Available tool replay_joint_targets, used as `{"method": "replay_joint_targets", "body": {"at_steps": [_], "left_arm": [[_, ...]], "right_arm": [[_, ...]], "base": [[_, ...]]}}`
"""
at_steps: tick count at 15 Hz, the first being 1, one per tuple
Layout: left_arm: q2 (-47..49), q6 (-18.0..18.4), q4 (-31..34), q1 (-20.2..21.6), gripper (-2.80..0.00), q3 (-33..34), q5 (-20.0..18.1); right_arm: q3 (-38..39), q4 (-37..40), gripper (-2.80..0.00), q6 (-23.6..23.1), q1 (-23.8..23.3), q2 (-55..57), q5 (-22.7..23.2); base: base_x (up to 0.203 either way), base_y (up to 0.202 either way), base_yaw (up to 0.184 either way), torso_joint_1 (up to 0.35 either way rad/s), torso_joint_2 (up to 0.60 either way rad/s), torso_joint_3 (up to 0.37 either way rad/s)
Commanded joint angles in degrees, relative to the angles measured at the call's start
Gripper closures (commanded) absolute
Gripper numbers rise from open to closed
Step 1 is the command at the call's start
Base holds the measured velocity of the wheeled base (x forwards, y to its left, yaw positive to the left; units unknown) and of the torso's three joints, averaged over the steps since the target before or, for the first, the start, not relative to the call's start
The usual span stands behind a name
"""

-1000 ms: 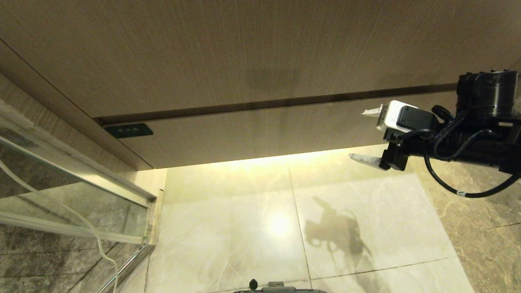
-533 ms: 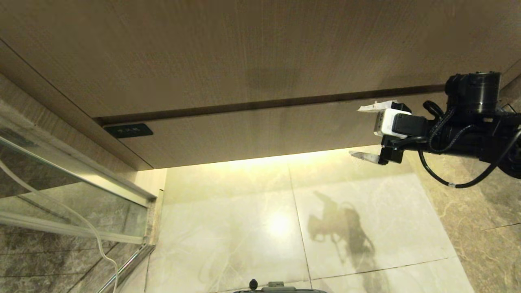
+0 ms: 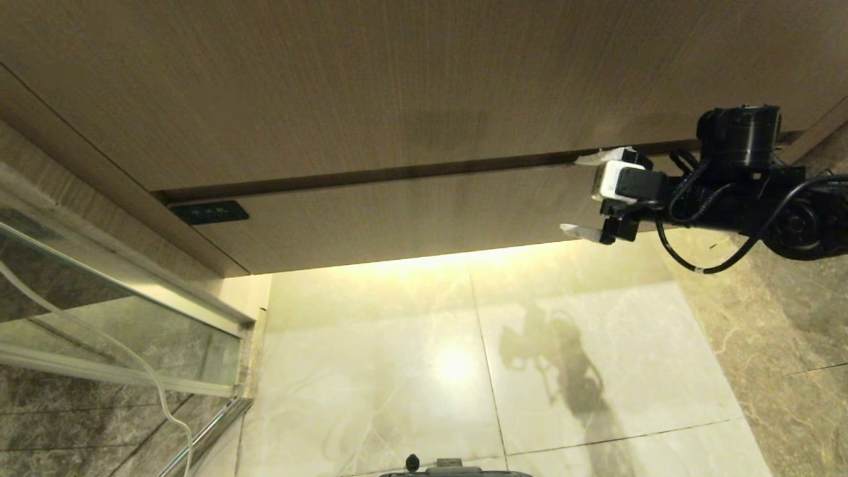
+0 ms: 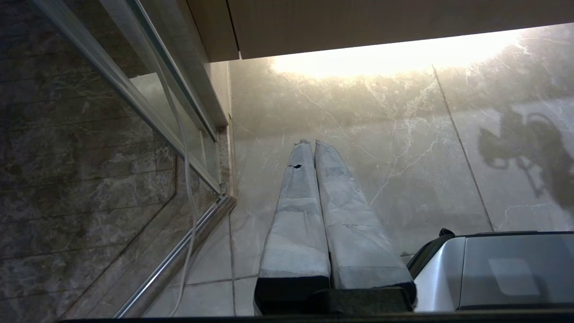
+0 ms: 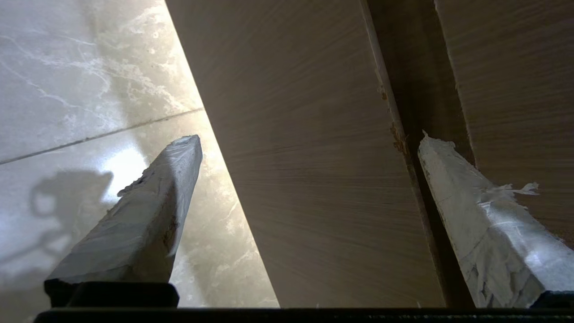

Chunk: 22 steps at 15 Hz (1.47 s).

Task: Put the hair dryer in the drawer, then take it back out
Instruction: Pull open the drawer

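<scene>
A taller wood panel [image 3: 371, 86] fills the far part of the scene. Pale marble floor tiles [image 3: 583, 371] lie below, lit by a warm glow at their far edge. On the left stands a glass partition [image 3: 112, 331] in a metal frame [image 3: 199, 437], with a thin white cable [image 3: 159, 391] hanging along it.

Small dark label [image 3: 209, 212] on the drawer [image 3: 411, 222], its text too small to read.

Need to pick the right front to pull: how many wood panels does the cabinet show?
2: the tall upper panel, and the drawer under it, with the dark label. Others may lie out of frame.
</scene>
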<state>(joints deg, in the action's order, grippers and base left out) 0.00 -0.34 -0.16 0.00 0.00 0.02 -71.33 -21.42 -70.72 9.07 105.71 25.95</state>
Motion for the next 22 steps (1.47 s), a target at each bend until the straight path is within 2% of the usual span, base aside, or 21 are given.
{"method": "replay_joint_targets", "body": {"at_steps": [1,19,22], "left_arm": [[0.09,-0.01,-0.02,0.00,0.00,0.00,0.03],[0.00,-0.01,-0.02,0.00,0.00,-0.01,0.05],[0.04,-0.01,-0.02,0.00,0.00,0.00,0.01]], "right_arm": [[-1.06,-0.08,-2.80,-0.40,-0.10,1.57,0.11],[-8.30,-0.68,-2.80,-1.35,-2.76,8.21,-0.23],[-8.74,6.67,-2.80,-1.58,-3.40,7.92,-0.46]], "base": [[0.000,0.000,0.000,0.000,0.00,0.000],[0.000,0.000,0.000,0.000,0.00,0.000],[0.000,0.000,0.000,0.000,0.00,0.000]]}}
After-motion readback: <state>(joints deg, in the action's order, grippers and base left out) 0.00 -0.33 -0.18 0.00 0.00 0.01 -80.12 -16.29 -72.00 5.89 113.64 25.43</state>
